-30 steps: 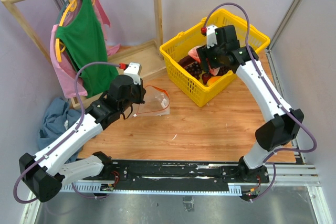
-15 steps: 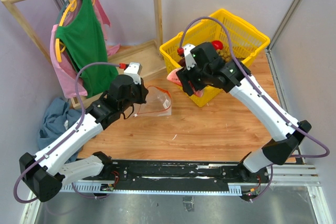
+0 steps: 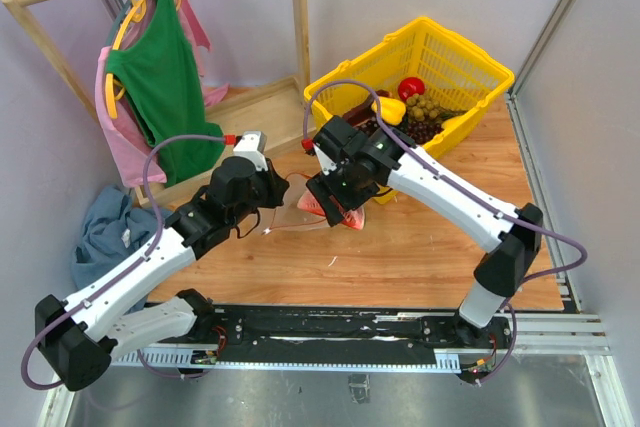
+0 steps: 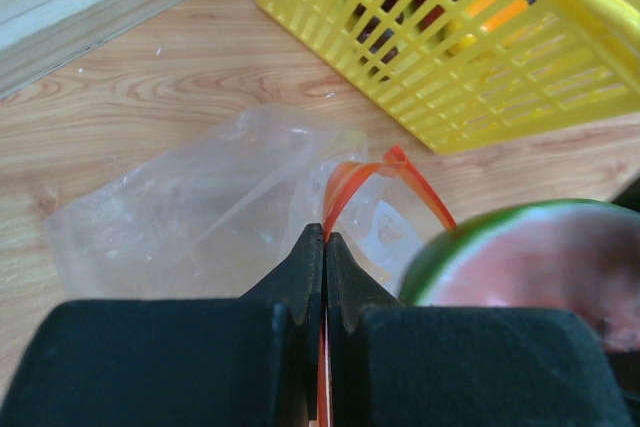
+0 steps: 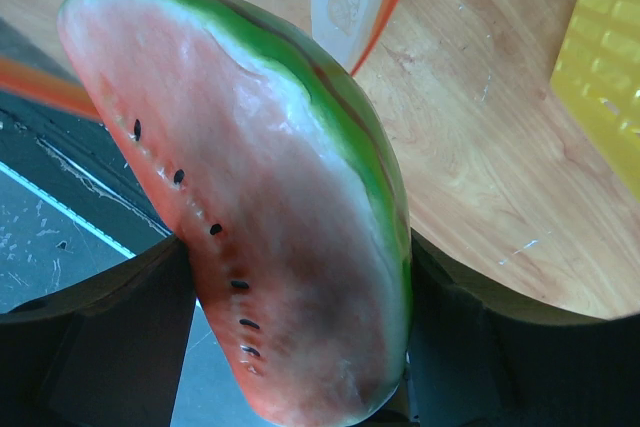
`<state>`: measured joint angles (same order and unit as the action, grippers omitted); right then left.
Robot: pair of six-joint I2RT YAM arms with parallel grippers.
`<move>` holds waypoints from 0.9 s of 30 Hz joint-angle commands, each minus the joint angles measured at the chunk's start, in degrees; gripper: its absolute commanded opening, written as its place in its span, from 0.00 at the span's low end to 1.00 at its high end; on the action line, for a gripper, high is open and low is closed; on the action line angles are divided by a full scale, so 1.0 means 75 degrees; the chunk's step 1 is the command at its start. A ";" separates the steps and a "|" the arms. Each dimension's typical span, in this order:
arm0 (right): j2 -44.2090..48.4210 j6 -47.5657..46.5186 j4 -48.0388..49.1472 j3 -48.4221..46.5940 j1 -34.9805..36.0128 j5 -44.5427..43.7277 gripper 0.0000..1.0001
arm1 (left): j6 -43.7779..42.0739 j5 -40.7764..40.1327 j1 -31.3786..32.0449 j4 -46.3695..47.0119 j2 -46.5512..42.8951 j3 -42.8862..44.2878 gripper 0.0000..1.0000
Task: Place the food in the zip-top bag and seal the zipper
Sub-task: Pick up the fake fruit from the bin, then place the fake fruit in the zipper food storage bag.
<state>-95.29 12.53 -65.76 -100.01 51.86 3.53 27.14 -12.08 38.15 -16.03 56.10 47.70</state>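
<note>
The clear zip-top bag [image 4: 190, 207] lies on the wooden table with its mouth lifted. My left gripper [image 4: 325, 239] is shut on the red-orange zipper [image 4: 347, 179] and holds one lip of the mouth up. It also shows in the top view [image 3: 278, 193]. My right gripper [image 5: 300, 347] is shut on the watermelon slice [image 5: 270, 187] and holds it just in front of the bag's mouth [image 3: 330, 209]. The slice also shows at the right of the left wrist view [image 4: 530, 257]. The yellow bell pepper [image 3: 390, 108] and the dark purple grapes [image 3: 424, 133] lie in the yellow basket [image 3: 470, 59].
The basket also holds a red round fruit [image 3: 411, 87] and a brownish bunch [image 3: 432, 107]. A wooden clothes rack with a green garment [image 3: 160, 77] stands at the back left. A blue cloth [image 3: 105, 232] lies at the left edge.
My right arm has swung left out of the basket with the watermelon slice, down to the bag's mouth. My left gripper has kept its hold on the zipper and shifted slightly.
</note>
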 commanded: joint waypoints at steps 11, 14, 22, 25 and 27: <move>-0.1357 0.0510 -0.0204 -0.1164 0.0322 0.0559 0.31 | 0.0373 -0.0401 0.0569 0.0874 -0.0530 -0.0453 0.00; -0.1358 0.0628 0.0131 -0.1190 0.0317 0.0748 0.35 | 0.0482 -0.0417 0.0588 0.0938 -0.0530 -0.0562 0.00; -0.1516 0.0776 0.0719 -0.0972 0.0316 0.0945 0.41 | 0.1114 -0.0018 0.0629 0.1345 -0.0700 -0.0863 0.00; -0.1612 0.0785 0.0657 -0.0979 0.0317 0.0613 0.48 | 0.1397 0.0097 0.0632 0.1361 -0.0718 -0.0858 0.00; -0.1599 0.0823 0.0694 -0.0875 0.0307 0.0378 0.54 | 0.1683 0.0144 0.0632 0.1485 -0.0804 -0.0939 0.00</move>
<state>-106.74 17.06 -62.06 -106.63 53.34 9.08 35.31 -12.71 42.30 -8.21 51.64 41.58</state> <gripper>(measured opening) 0.713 0.012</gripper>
